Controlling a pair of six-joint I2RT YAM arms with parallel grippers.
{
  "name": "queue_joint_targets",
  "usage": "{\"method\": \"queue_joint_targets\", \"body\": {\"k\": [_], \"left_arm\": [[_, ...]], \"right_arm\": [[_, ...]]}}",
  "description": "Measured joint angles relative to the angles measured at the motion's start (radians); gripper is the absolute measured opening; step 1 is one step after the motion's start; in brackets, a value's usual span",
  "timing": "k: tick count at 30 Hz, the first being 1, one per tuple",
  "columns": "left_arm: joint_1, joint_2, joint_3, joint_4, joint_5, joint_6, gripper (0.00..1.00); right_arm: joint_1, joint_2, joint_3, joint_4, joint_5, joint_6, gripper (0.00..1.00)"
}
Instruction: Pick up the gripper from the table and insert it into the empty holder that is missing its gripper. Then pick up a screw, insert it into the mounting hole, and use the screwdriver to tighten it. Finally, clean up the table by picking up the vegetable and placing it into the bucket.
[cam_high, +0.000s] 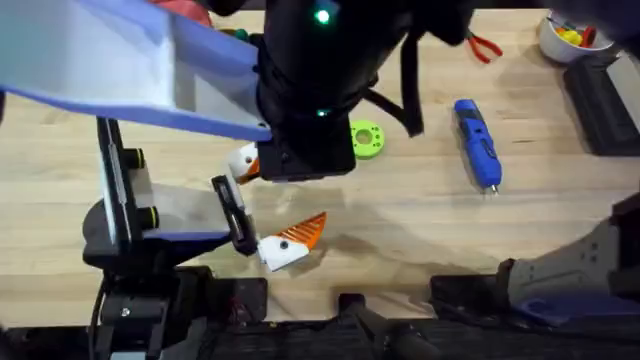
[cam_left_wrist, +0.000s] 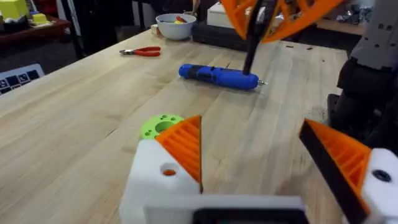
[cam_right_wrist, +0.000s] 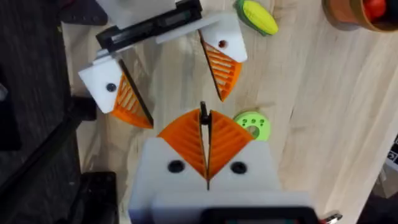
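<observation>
Two grippers we see over the plank-grained table (cam_high: 560, 215): left gripper (cam_right_wrist: 171, 78) spread open at lower left, right gripper (cam_right_wrist: 204, 140) pressed closed mid-frame, green ring (cam_high: 366, 139) beside it, screwdriver (cam_high: 477, 143) lying right, white bowl (cam_high: 566, 38) upper right

Green ring (cam_high: 366, 139) mid-table; red pliers (cam_high: 484, 46) near white bowl (cam_high: 566, 40) (toys inside).

My left gripper (cam_right_wrist: 168, 81) sits low near the table's front edge, fingers spread wide, orange pads facing inward w/ bare wood between them. Left arm reaches in from the front-left corner. My right gripper (cam_right_wrist: 204, 146) hangs above it, nose pointing down, pads closed on a small dark screw. Right arm is raised high over the table's middle, wrist bent down.
</observation>
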Motion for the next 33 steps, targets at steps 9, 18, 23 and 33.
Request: {"method": "queue_joint_targets", "body": {"k": [9,18,23,33], "left_arm": [[0.000,0.000,0.000,0.000,0.000,0.000,0.985],[0.000,0.000,0.000,0.000,0.000,0.000,0.985],[0.000,0.000,0.000,0.000,0.000,0.000,0.985],[0.000,0.000,0.000,0.000,0.000,0.000,0.985]], "right_arm": [[-0.001,0.004,0.000,0.011,0.005,-0.082,0.006],[0.033,0.006,0.000,0.112,0.098,-0.159,0.006],[0.058,0.031,0.000,0.153,0.115,-0.215,0.006],[0.065,0.071,0.000,0.160,0.126,-0.266,0.006]]}}
